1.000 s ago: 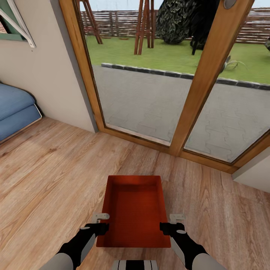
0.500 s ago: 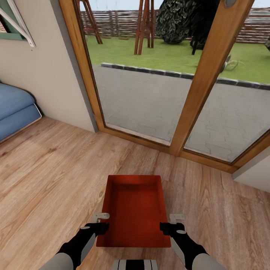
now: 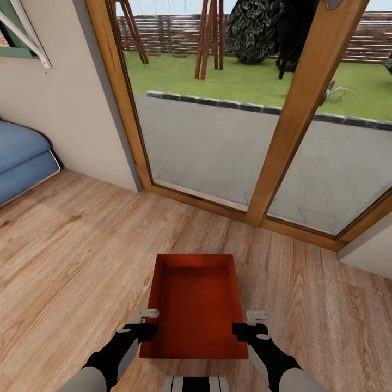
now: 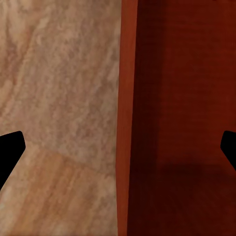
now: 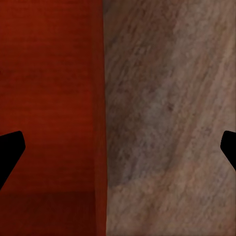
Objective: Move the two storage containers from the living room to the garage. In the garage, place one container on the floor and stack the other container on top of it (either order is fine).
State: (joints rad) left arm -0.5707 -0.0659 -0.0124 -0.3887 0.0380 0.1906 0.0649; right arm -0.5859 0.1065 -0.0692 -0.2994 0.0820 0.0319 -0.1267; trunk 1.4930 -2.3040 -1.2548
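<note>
One orange-red storage container (image 3: 196, 305) lies open-top on the light wood plank floor (image 3: 76, 245) of the living room, just in front of me. My left gripper (image 3: 147, 324) is open at the container's left wall near its front corner. In the left wrist view that gripper (image 4: 118, 147) straddles the rim (image 4: 127, 98), one finger over the floor and one over the ribbed bottom. My right gripper (image 3: 246, 324) is open at the right wall in the same way. The right wrist view shows this gripper (image 5: 118, 147) astride the rim (image 5: 101, 98). Neither gripper's fingers touch the walls.
Wood-framed glass doors (image 3: 283, 136) stand straight ahead, with paving and lawn outside. A blue sofa (image 3: 22, 160) sits at the far left against a beige wall (image 3: 65, 109). A wall corner (image 3: 370, 253) juts in at the right.
</note>
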